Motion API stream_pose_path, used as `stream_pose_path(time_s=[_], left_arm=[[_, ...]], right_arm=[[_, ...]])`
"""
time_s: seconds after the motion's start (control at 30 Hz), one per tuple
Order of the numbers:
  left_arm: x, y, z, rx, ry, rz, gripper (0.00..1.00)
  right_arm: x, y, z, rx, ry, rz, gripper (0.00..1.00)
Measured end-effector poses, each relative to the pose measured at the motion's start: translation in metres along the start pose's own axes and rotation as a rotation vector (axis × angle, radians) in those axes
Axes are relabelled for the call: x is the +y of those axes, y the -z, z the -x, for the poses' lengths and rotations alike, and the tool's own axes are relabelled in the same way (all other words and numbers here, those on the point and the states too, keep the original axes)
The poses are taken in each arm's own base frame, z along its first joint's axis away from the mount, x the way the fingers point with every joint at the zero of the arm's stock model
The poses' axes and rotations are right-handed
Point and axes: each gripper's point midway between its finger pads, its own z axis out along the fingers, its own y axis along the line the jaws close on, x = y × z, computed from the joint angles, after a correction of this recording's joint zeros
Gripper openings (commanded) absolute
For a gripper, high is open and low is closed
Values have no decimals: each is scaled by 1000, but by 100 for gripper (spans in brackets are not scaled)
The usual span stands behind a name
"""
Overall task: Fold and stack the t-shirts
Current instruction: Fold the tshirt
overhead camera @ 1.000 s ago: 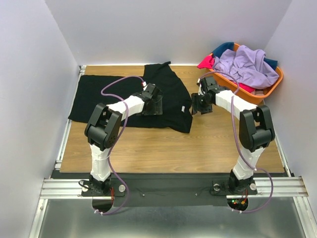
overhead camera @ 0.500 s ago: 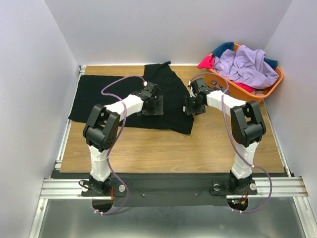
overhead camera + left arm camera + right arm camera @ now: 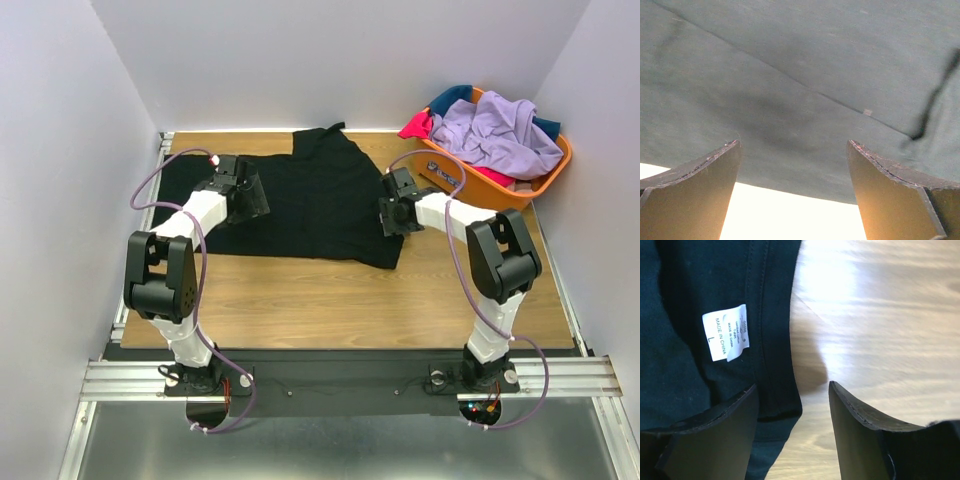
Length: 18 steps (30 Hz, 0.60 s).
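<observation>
The black t-shirt [image 3: 320, 195] lies spread on the wooden surface [image 3: 300, 290], the left tool [image 3: 792, 147] wide open and empty above its left part, the right tool [image 3: 792, 387] partly open astride its right edge by the white label [image 3: 726, 339], gripping nothing

Top view: black t-shirt [image 3: 320, 200] partly hid under left arm [image 3: 200, 205]; teal t-shirt [image 3: 452, 97] mostly buried by lavender t-shirt [image 3: 495, 132]. R wrist view: white label [image 3: 726, 332] small print unreadable, shirt cropped.

Black t-shirt [image 3: 320, 195], orange basket [image 3: 500, 188]
</observation>
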Motion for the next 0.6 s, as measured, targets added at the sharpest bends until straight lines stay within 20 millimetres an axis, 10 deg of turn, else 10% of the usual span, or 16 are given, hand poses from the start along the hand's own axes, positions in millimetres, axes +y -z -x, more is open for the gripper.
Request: stream_pose_path(time_s=[0.6], left_arm=[[71, -5, 13, -21, 72, 142, 98]], right_arm=[[-36, 31, -21, 88, -6, -110, 80]])
